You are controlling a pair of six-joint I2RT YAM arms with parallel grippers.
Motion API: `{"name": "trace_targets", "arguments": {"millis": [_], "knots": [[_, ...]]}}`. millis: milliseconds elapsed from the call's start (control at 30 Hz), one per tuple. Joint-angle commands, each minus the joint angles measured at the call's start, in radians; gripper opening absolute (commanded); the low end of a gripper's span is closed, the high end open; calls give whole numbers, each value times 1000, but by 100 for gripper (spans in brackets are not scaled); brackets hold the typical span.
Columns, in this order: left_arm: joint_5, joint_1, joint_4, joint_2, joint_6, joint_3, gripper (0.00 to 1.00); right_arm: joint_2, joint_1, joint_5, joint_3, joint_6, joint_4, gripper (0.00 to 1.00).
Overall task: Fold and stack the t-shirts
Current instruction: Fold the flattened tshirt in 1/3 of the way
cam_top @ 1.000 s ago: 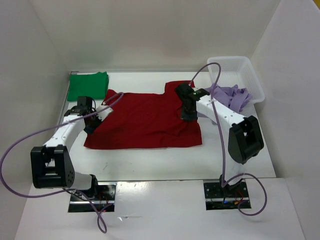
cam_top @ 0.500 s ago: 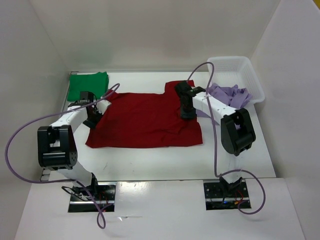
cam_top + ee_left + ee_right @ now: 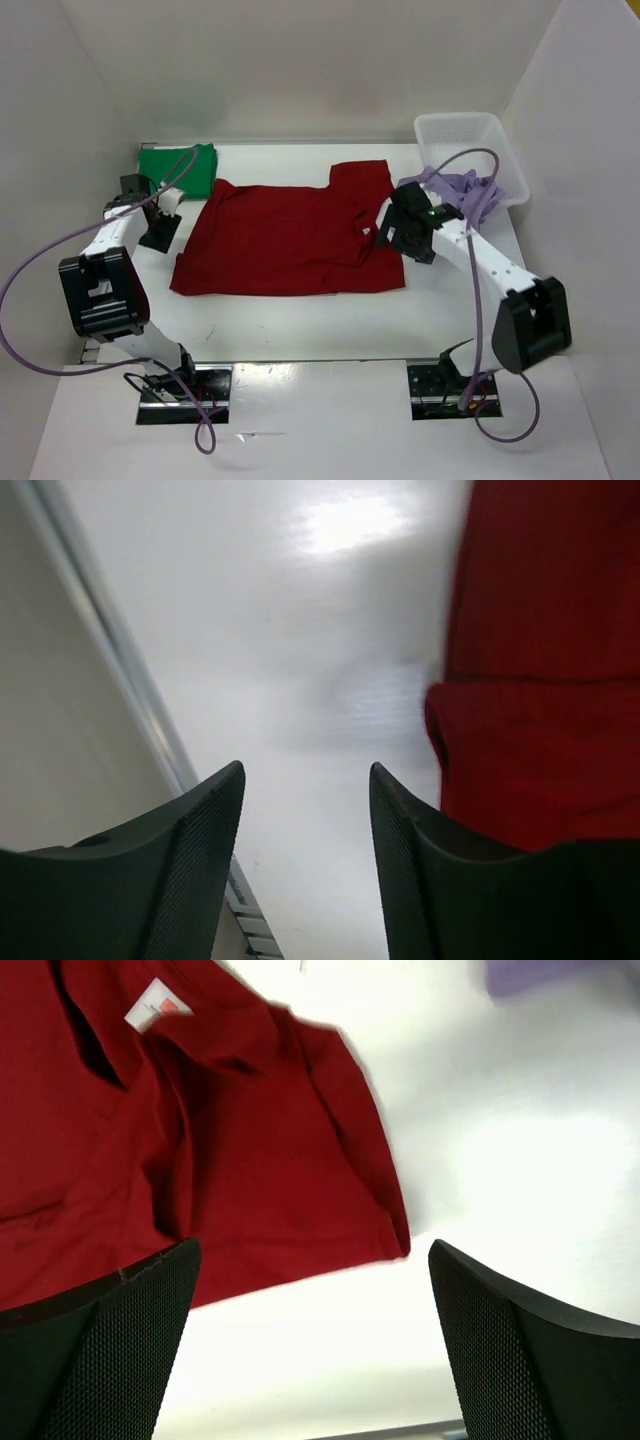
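Left gripper (image 3: 305, 780) spread and empty over the bare desk (image 3: 300, 630), dark red t-shirt (image 3: 540, 680) lying flat just to its right, green t-shirt (image 3: 178, 170) folded beyond it, right gripper (image 3: 312, 1260) spread wide and empty at the dark red t-shirt's edge, lavender t-shirt (image 3: 460, 190) ahead to its right.

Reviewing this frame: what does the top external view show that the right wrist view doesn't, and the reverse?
Only the top external view shows the folded green shirt at the far left, the white basket, the whole outline of the red shirt, and the left gripper beside its left edge. Only the right wrist view shows the white neck label close up, and the right gripper open with nothing between its fingers, over the shirt's corner. Both show the red shirt spread flat and part of the lavender shirt.
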Motion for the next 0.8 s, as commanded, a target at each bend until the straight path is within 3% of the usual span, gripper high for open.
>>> {"name": "trace_targets", "arguments": {"millis": [0,133,300,433,467,500,533,567,600,633,667,767], "knots": [[88,-16,-133,-57,68,-67,61,-129,6,-7,-145,182,8,99],[70,-16,-112,-73,109,-201,61,-195,-4,-82,-292,250,79,99],[108,-16,-83,19,87,-210,68,-97,-49,-127,-305,261,162,99],[130,-16,-74,97,69,-198,67,-37,-69,-148,-354,261,224,89],[130,-16,-74,111,69,-198,62,-37,-69,-159,-366,261,234,85],[130,-16,-65,111,69,-198,55,-37,-78,-185,-380,261,246,66],[142,-16,-64,120,69,-198,46,-28,-78,-197,-403,261,257,53],[157,-16,-64,120,69,-198,25,-28,-78,-208,-412,261,266,40],[168,-16,-74,130,69,-198,15,-28,-78,-217,-421,261,277,14],[179,-16,-74,130,69,-198,6,-28,-87,-228,-431,270,277,0],[189,-16,-74,130,69,-198,1,-28,-87,-228,-431,270,257,0],[174,-16,-115,72,87,-198,0,-81,-87,-193,-420,301,193,0]]}}
